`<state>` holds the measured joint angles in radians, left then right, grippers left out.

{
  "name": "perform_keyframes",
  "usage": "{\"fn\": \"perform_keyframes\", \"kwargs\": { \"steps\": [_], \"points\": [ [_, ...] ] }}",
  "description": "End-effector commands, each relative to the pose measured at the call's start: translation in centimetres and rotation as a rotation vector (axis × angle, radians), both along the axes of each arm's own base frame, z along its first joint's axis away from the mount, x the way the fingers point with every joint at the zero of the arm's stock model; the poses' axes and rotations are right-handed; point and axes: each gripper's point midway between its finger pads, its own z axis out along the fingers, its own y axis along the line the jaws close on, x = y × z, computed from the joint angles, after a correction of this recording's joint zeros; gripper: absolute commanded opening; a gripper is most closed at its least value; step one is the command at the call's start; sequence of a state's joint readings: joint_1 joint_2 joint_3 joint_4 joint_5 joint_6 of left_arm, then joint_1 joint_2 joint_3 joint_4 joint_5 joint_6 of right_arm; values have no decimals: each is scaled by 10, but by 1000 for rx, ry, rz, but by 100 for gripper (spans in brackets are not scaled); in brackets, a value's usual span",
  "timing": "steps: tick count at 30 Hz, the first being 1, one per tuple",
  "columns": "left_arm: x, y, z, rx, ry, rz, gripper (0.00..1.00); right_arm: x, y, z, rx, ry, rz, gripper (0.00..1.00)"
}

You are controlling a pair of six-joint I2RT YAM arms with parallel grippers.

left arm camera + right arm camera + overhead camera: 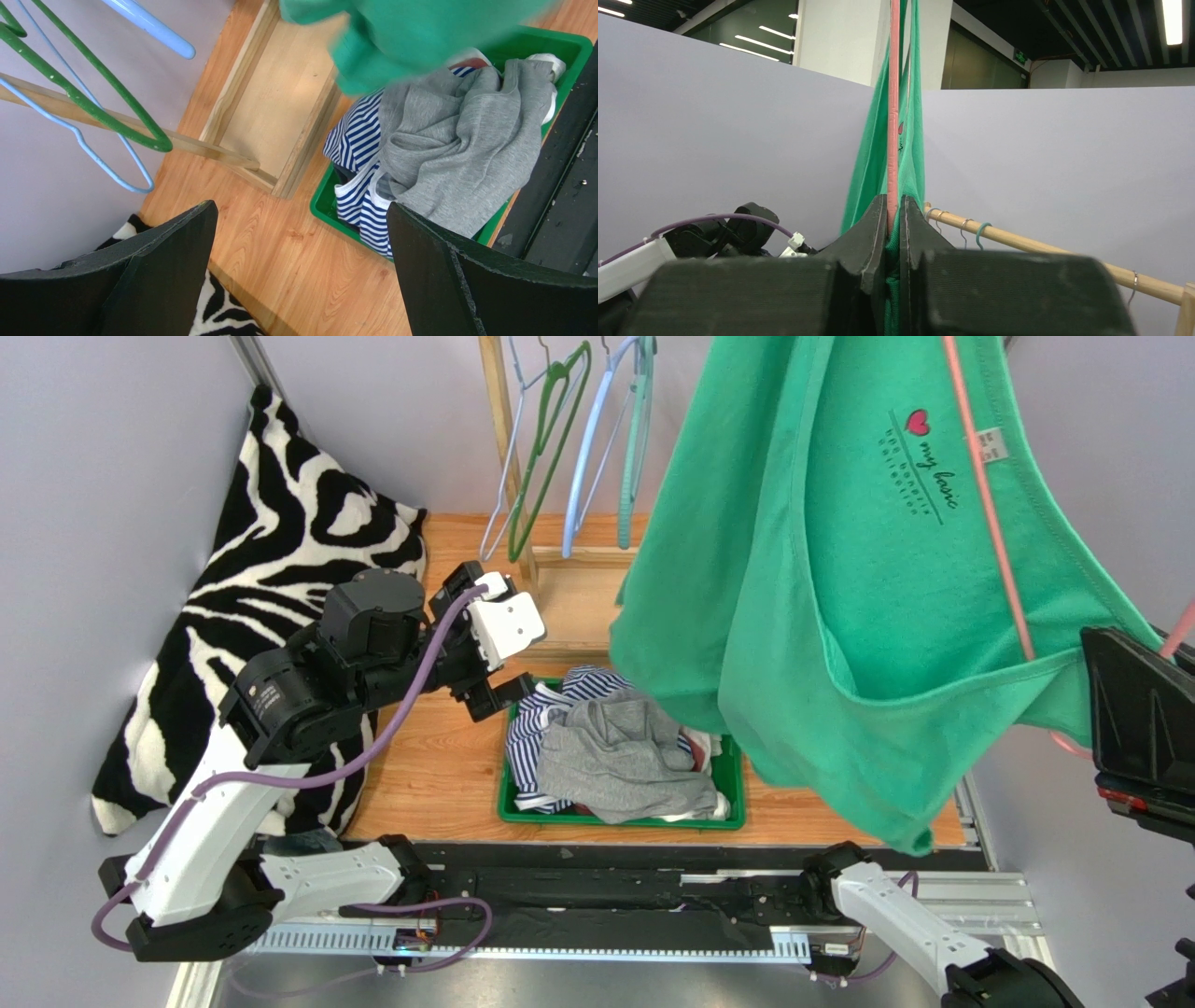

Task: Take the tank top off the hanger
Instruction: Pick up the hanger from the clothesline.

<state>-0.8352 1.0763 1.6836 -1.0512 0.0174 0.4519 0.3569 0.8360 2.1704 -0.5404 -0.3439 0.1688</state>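
Tank top (842, 574): green, hanging high at right, draping over a pink hanger (990, 504).
Right pincer (1111, 703): sitting at the right edge, meeting the hanger's lower end.
Left pincer (477, 647): hovering with fingers spread above the wooden surface (435, 770), beside the green bin (617, 821).
Bin contents: grey garment (624, 756) lying over striped cloth (540, 721).

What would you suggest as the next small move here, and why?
Probably raise the left gripper to the low edge of the tank top and close on it. Its jaws stand open and empty near the green bin, while the right gripper is clamped on the pink hanger that carries the top.
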Motion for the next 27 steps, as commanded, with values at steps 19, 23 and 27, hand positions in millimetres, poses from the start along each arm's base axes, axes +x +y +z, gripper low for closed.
{"fn": "perform_keyframes", "kwargs": {
  "steps": [19,23,27],
  "points": [
    [-6,13,9,-66,-10,24,99,69,41,83,63,-132,128,0],
    [-6,14,9,-68,-8,28,99,71,45,86,67,-142,148,0],
    [-4,14,5,-64,-3,32,99,81,50,74,45,-102,150,0]
  ]
}}
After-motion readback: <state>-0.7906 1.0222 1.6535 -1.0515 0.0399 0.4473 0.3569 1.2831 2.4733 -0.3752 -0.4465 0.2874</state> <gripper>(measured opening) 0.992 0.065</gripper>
